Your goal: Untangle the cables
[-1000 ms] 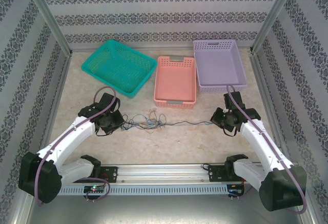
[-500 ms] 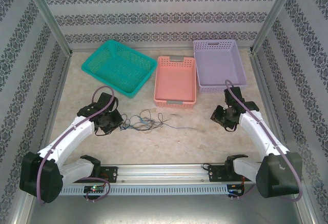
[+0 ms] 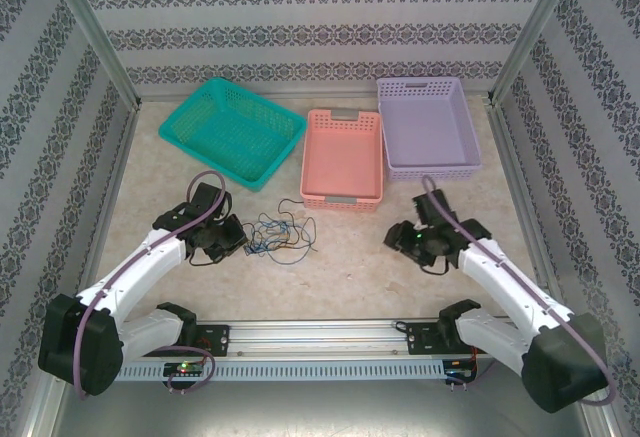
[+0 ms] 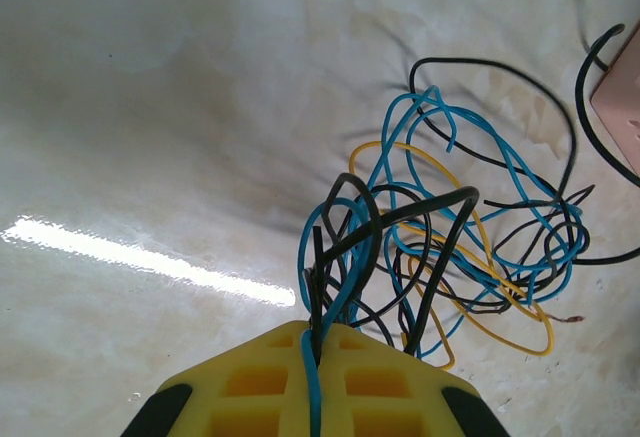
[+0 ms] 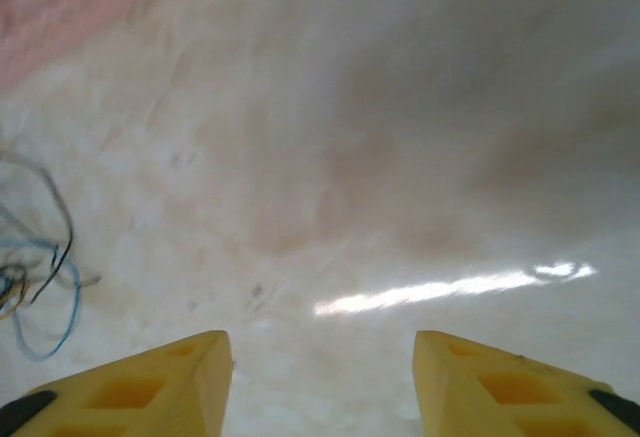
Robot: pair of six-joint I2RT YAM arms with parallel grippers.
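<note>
Tangled cables point(image 4: 450, 247), blue, black and yellow strands, lie on surface point(image 3: 340, 267) near pink basket point(image 3: 342, 157). Left gripper point(image 4: 315, 347) clamped on near end of cables, loops fanning out from its tip. Right gripper point(image 5: 320, 357) spread apart, empty, over bare surface, well apart from cables.

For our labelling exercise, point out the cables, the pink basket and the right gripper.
cables point(image 4: 420, 209), left wrist view, black strand mid-tangle.
pink basket point(image 3: 342, 201), top external view, near rim.
right gripper point(image 5: 318, 357), right wrist view, midway between fingertips.
</note>
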